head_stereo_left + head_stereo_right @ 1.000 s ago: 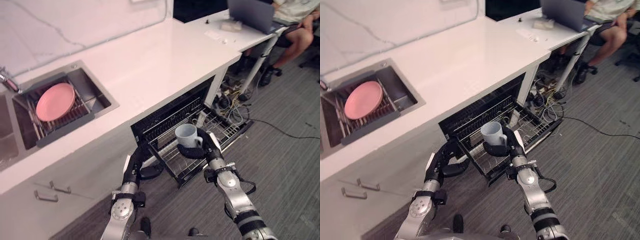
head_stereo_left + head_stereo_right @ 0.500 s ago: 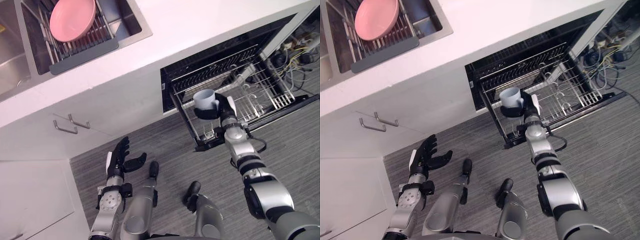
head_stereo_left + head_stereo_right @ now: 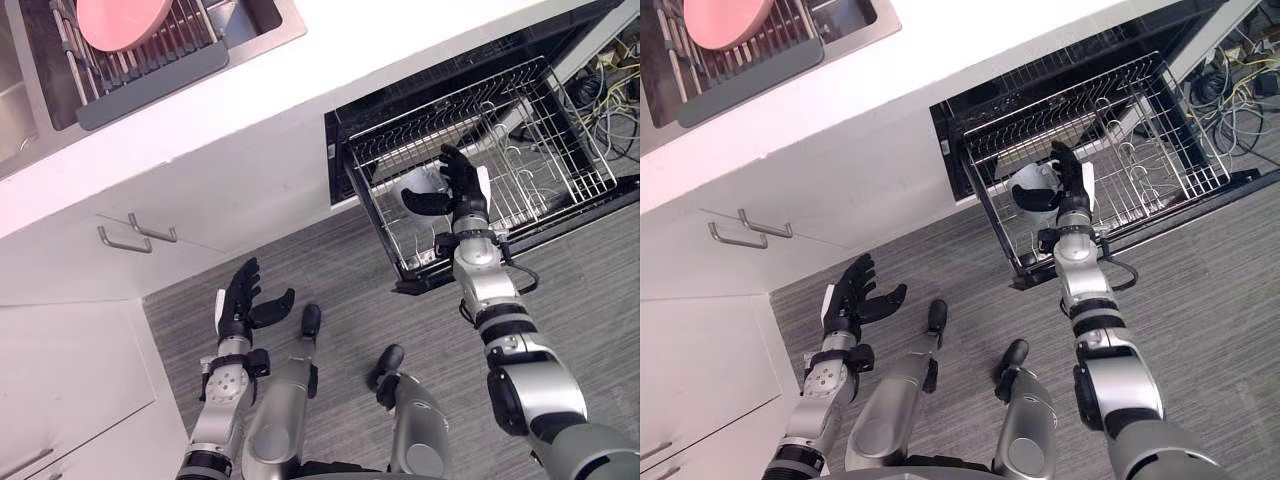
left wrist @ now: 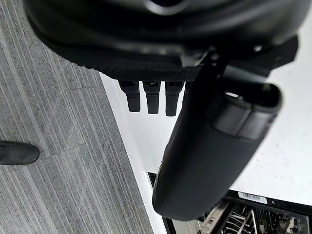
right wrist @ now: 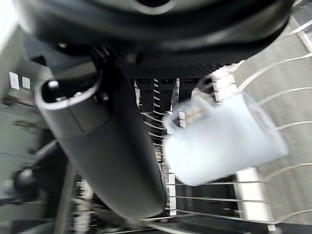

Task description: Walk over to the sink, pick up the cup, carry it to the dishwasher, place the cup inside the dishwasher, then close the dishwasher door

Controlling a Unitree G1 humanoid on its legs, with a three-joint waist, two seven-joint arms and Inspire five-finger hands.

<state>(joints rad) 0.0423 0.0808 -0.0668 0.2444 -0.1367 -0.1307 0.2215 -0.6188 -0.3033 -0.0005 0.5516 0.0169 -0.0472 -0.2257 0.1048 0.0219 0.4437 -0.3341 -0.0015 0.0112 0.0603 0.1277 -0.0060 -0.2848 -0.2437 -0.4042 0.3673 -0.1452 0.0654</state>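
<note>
A grey ribbed carpet floor point(image 3: 600, 300) ran beneath a white countertop point(image 3: 330, 70) with a steel sink point(image 3: 285, 25) set into it. Below the counter the dishwasher point(image 3: 345, 112) stood open, its wire rack point(image 3: 545, 140) pulled out over the floor. The pink plate point(image 3: 115, 12) and the grey drying rack point(image 3: 150, 78) in the sink were cut off by the frame. The pale blue cup point(image 5: 234, 141) lay tilted inside the wire rack, blurred, just beside the right hand point(image 3: 462, 182), whose fingers were straight and thumb held apart; whether they touched it could not be told. The left hand point(image 3: 240, 300) hung spread over the carpet, near white cabinet doors with metal handles point(image 3: 135, 235). Tangled cables point(image 3: 612, 80) lay beyond the rack.
</note>
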